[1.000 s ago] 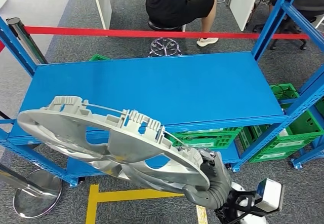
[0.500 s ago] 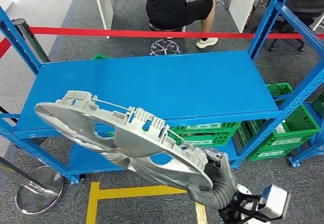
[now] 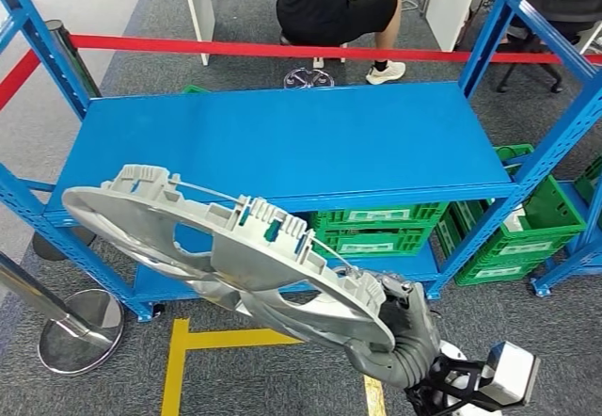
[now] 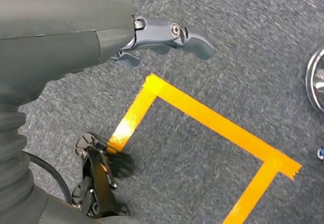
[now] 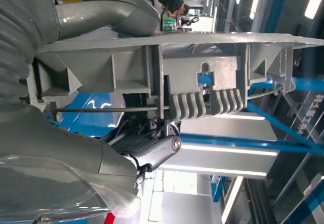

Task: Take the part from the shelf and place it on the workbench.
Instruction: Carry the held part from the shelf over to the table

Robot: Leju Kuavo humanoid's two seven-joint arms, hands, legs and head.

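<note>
The right hand [image 3: 398, 336] grips the silver part [image 3: 220, 251] by its rim, holding it tilted before the blue shelf [image 3: 291, 143] (bare on top). The left hand [image 4: 164, 39] hangs over carpet, fingers apart, holding nothing. Since earlier, the view has shifted; the shelf sits higher.

Part [image 3: 234, 256] in right hand [image 3: 398, 336], before shelf [image 3: 284, 143]; crates [image 3: 376, 232] beneath.
</note>
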